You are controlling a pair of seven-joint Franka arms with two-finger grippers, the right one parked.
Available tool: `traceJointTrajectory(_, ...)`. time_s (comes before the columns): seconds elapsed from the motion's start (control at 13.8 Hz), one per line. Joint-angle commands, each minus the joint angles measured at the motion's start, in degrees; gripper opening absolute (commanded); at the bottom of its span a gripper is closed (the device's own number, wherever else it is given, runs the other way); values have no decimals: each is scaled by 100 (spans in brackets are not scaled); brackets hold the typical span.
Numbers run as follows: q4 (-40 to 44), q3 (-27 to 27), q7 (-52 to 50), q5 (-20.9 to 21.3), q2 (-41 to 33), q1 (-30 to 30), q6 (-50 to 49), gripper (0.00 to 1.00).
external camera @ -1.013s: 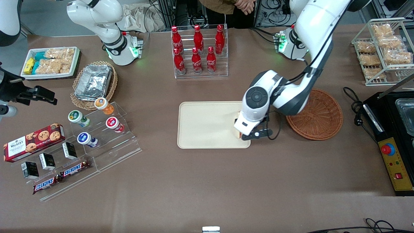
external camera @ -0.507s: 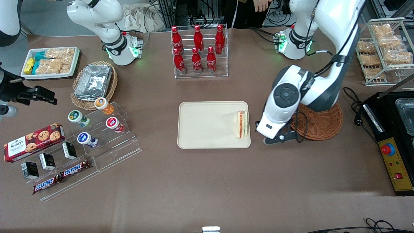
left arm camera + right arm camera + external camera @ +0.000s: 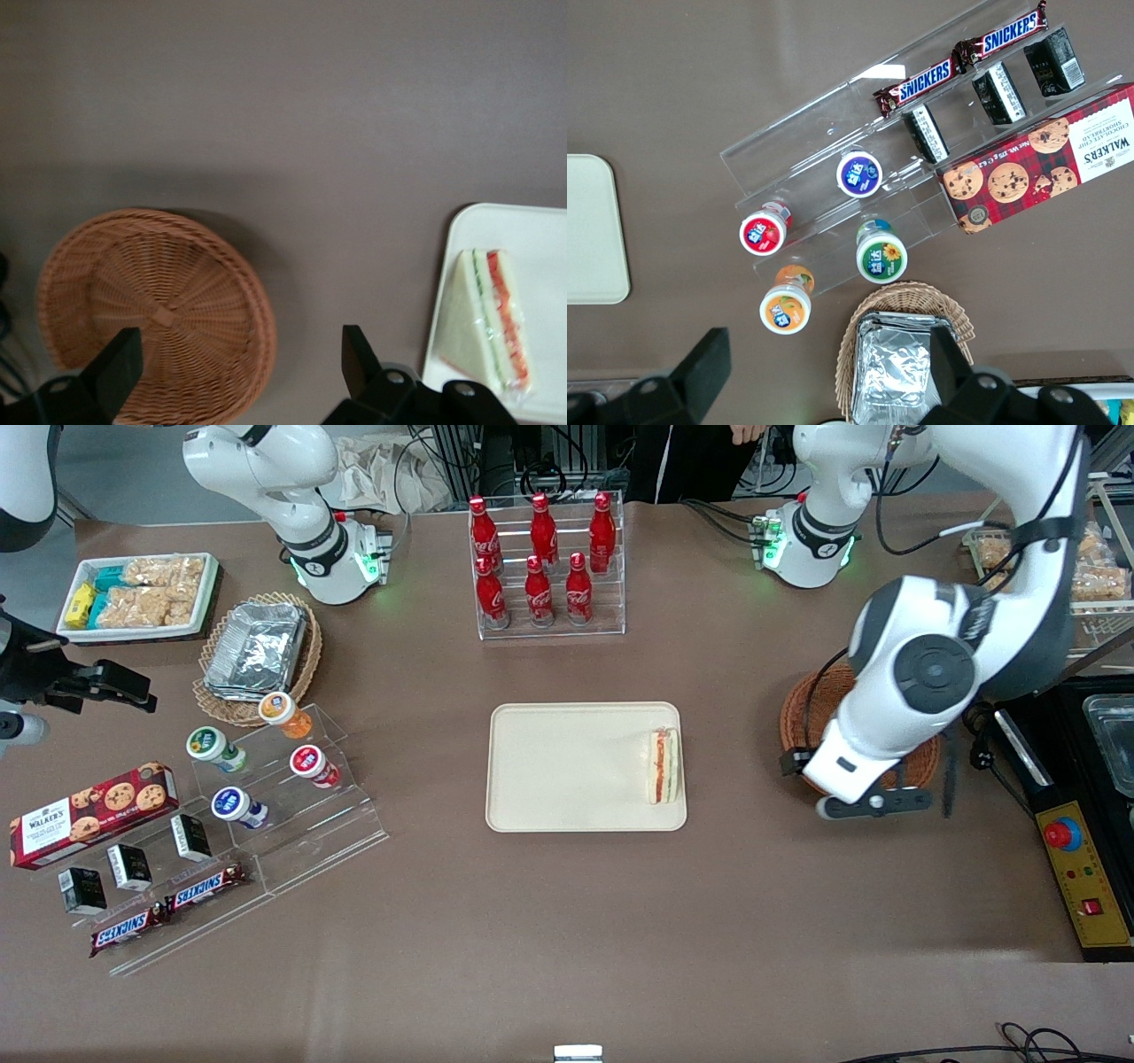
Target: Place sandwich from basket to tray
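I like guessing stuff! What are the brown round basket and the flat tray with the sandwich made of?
The basket looks like woven wicker: reddish-brown strands fan out from its middle. The tray looks like smooth matte plastic, cream-coloured, though that's a guess. The open end effector hangs above the basket's edge.

I count one sandwich (image 3: 664,766) on one tray (image 3: 567,771). One basket (image 3: 802,708) sits toward the working arm's end from the tray, with my one gripper (image 3: 239,341) spread empty above its rim. Farther from the camera than the tray stand six red bottles (image 3: 538,589). Toward the parked arm's end are four yoghurt cups (image 3: 306,764), two Snickers bars (image 3: 205,886) and three black boxes (image 3: 129,866).
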Motion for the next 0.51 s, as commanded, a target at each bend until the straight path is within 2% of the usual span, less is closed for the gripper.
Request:
traceJointTrajectory(0.0,-108,366,681,-332,-391,-27,-275,100)
traceJointTrajectory(0.43,348,1086,1842,-641,-743,25,-1092,100)
